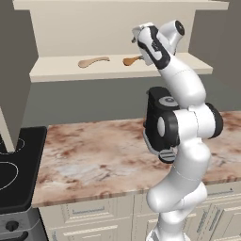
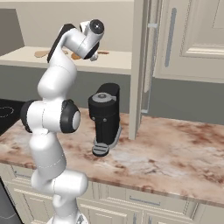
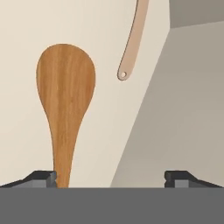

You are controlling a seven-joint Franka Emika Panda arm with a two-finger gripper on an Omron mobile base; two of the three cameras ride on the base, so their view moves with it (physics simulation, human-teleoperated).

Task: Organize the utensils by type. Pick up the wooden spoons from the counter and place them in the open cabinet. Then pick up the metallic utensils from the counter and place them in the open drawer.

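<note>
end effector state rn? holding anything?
End effector: open, holding nothing; the darker wooden spoon lies on the cabinet shelf by one fingertip.

On the cabinet shelf (image 1: pixel 56 70), bare room lies at 9 o'clock of the paler wooden spoon (image 1: pixel 92 61) and between it and the darker wooden spoon (image 3: pixel 65 100). The black coffee machine (image 2: pixel 105 118) stands on the counter (image 2: pixel 175 148) below.

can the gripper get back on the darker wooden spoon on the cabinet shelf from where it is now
Probably yes. The gripper is open just above the shelf, and the darker wooden spoon lies flat with its handle beside one fingertip, off-centre. Nothing blocks it; the paler spoon lies apart. A small sideways shift looks needed.
</note>
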